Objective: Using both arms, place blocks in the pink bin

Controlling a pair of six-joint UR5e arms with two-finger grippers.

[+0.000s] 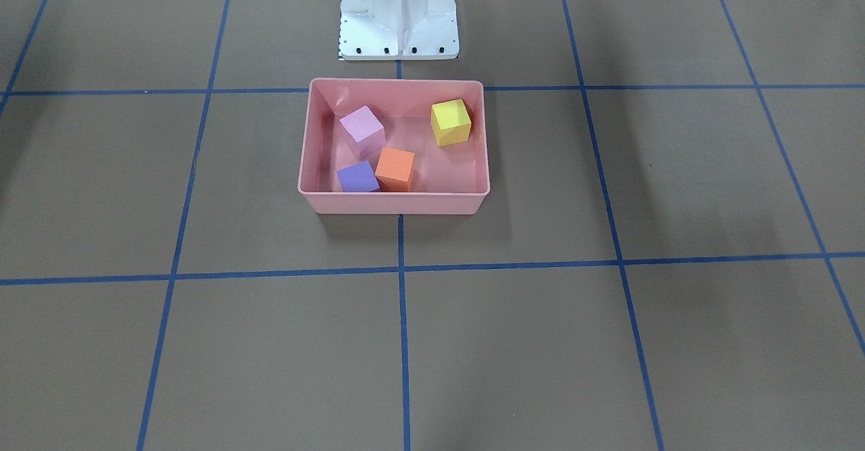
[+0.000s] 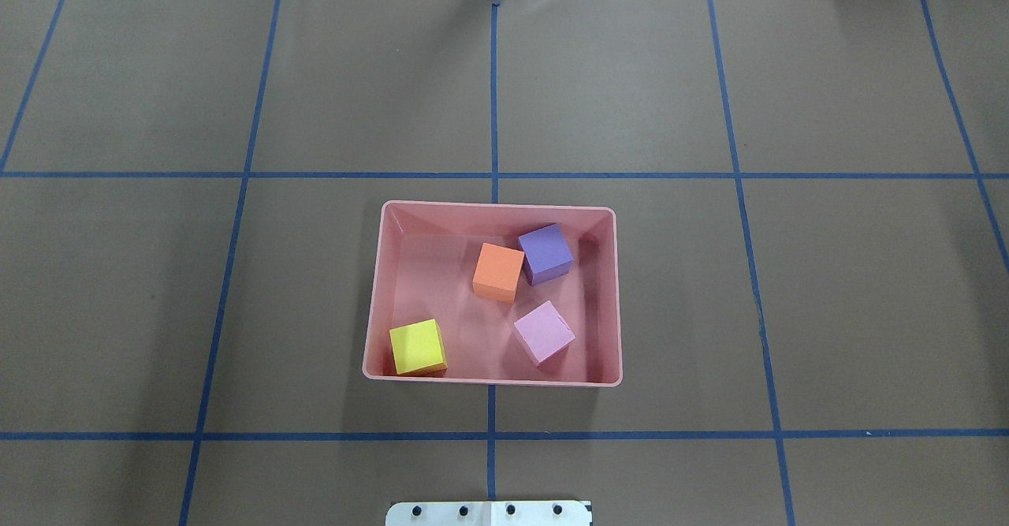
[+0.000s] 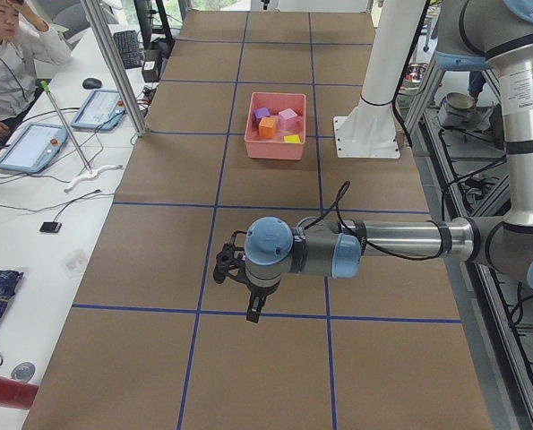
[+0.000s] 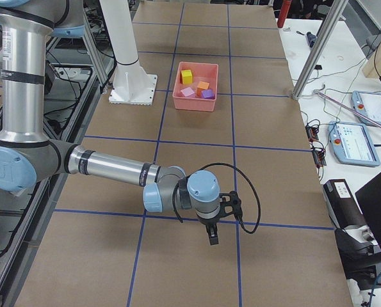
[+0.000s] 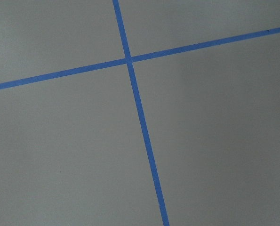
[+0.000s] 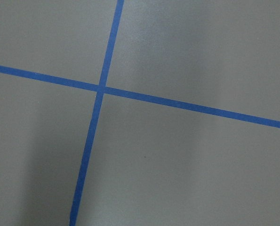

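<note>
Bin: smooth rectangular pink bin (image 2: 380,297), sloped walls, rolled rim
Blocks: matte, inside it: yellow cube (image 2: 417,346), orange cube (image 2: 498,271), lilac cube (image 2: 543,332), violet cube (image 2: 545,253)
Grippers: left gripper (image 3: 251,309), right gripper (image 4: 212,236) well away; both empty, cannot tell whether open or closed

No text can be read anywhere. Sticker (image 3: 528,85) on the left arm (image 3: 400,240), high up and well apart from the left gripper (image 3: 253,312): print too small. Tablet screens (image 3: 35,146) on the side desk (image 3: 33,210), well apart from that gripper: blurred.
</note>
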